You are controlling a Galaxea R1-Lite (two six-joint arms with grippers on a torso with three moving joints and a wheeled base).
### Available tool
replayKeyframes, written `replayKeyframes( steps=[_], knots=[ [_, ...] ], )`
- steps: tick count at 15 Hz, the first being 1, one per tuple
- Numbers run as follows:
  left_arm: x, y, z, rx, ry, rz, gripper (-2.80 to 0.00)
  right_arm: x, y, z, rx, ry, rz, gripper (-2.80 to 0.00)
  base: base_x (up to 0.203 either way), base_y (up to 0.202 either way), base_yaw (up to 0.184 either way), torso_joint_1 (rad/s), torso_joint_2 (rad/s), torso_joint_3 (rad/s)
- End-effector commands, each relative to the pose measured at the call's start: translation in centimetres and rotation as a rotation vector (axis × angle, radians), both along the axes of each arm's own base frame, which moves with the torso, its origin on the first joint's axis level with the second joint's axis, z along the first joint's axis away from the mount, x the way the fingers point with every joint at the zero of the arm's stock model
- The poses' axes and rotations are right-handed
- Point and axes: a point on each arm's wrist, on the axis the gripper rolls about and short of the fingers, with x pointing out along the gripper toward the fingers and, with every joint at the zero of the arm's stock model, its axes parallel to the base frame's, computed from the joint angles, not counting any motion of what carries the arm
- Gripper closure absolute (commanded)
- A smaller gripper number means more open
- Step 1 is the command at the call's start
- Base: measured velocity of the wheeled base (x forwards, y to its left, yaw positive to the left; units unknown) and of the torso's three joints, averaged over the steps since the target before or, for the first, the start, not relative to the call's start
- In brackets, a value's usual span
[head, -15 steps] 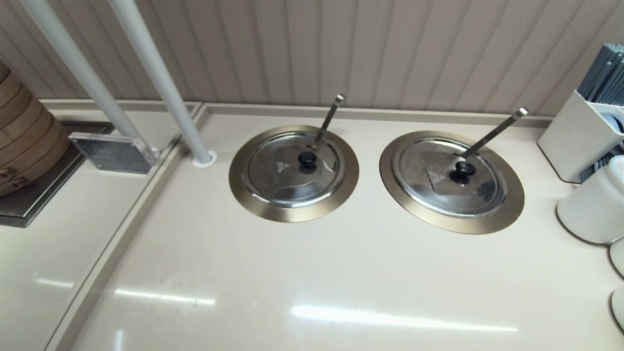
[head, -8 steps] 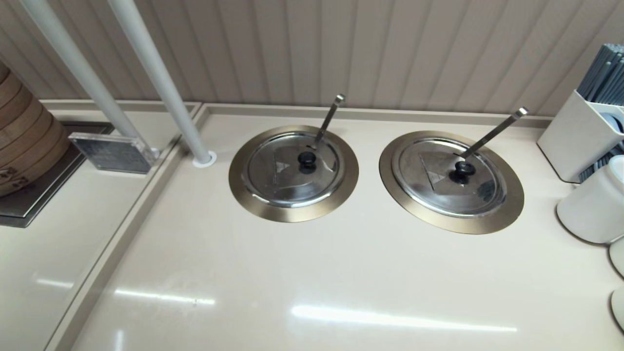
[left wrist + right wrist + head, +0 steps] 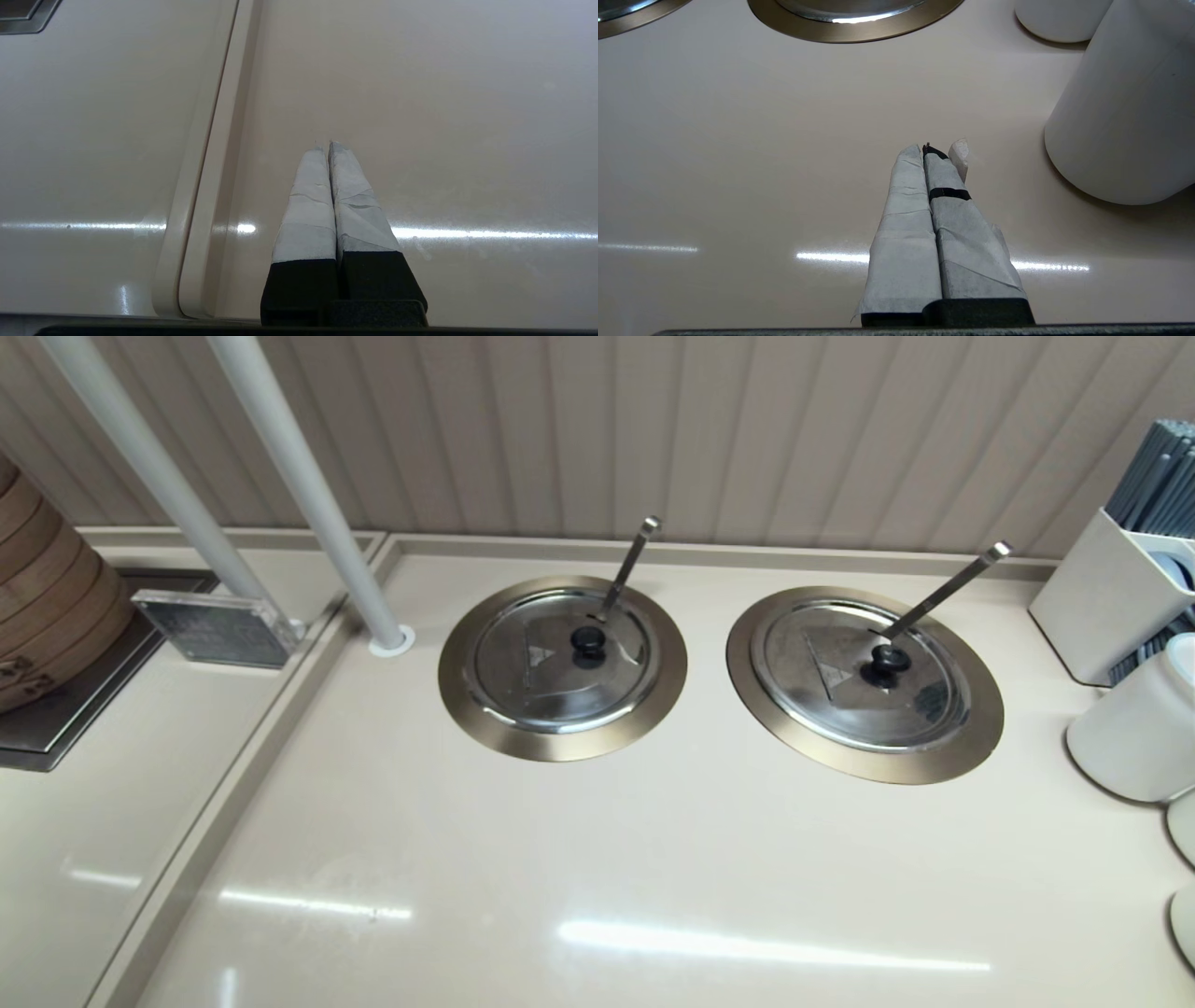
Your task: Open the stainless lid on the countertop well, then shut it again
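Observation:
The stainless lid (image 3: 551, 677) lies shut and flat on the left countertop well, inside its wide bronze rim (image 3: 467, 705). It has a plain black knob (image 3: 588, 644) and a pale triangle mark (image 3: 537, 656). A ladle handle (image 3: 630, 565) rises through its slot toward the wall. Neither gripper shows in the head view. In its wrist view my left gripper (image 3: 325, 145) is shut and empty over bare counter beside a raised seam (image 3: 205, 186). My right gripper (image 3: 923, 148) is also shut and empty, above the counter short of the wells.
The twin lid (image 3: 864, 677) with its ring-topped knob (image 3: 887, 663) covers the right well. White containers (image 3: 1134, 733) and a utensil holder (image 3: 1111, 602) stand at the right, a white cylinder (image 3: 1125, 107) close to my right gripper. Two slanted poles (image 3: 308, 495) and bamboo steamers (image 3: 47, 607) stand at the left.

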Motion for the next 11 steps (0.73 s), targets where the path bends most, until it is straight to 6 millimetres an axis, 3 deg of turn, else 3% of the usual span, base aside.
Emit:
replayKeyframes(
  steps=[1, 11],
  knots=[
    [0.03, 0.00, 0.01, 0.000, 0.005, 0.000, 0.00, 0.04, 0.00, -0.12, 0.000, 0.004, 0.000, 0.00, 0.000, 0.000, 0.000, 0.000, 0.00, 0.000],
    [0.03, 0.01, 0.03, -0.030, 0.005, 0.006, 0.00, 0.04, 0.00, -0.12, 0.002, 0.004, 0.000, 0.00, 0.000, 0.000, 0.000, 0.000, 0.00, 0.000]
  ],
)
